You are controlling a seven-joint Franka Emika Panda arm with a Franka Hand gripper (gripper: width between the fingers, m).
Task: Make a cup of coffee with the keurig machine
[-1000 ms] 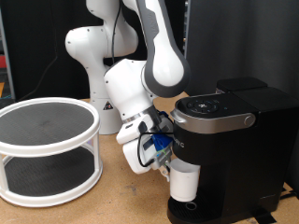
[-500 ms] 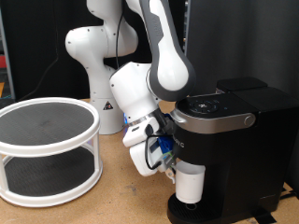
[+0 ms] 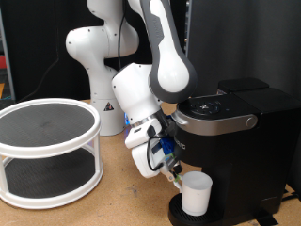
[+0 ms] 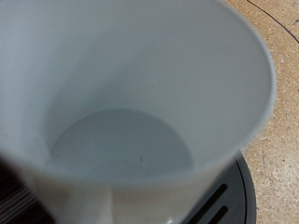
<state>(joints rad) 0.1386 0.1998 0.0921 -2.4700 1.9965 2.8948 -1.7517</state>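
Wooden tabletop (image 3: 113,202) runs under everything, speckled tan, with a dark backdrop behind it. Largest on it is my own white arm (image 3: 155,56), bent down from the exterior view's top. Next comes the keurig machine (image 3: 235,141), one black box at the exterior view's right, its silver-grey lid handle (image 3: 226,121) closed flat over the round button panel. At the exterior view's left stands one white two-tier round rack (image 3: 47,151) with dark mesh shelves, well apart from the machine. One cup (image 3: 196,193) sits upright on the machine's round drip base (image 3: 188,215), under the brew head; from my wrist its open white mouth (image 4: 121,103) fills nearly the whole picture, nothing inside it, the black slotted base (image 4: 220,201) showing beneath. My claw (image 3: 172,169) hangs just beside the cup, between arm and machine, black cable around it. Whether my fingers are spread or clenched, I cannot tell; the machine's front and cup crowd them.
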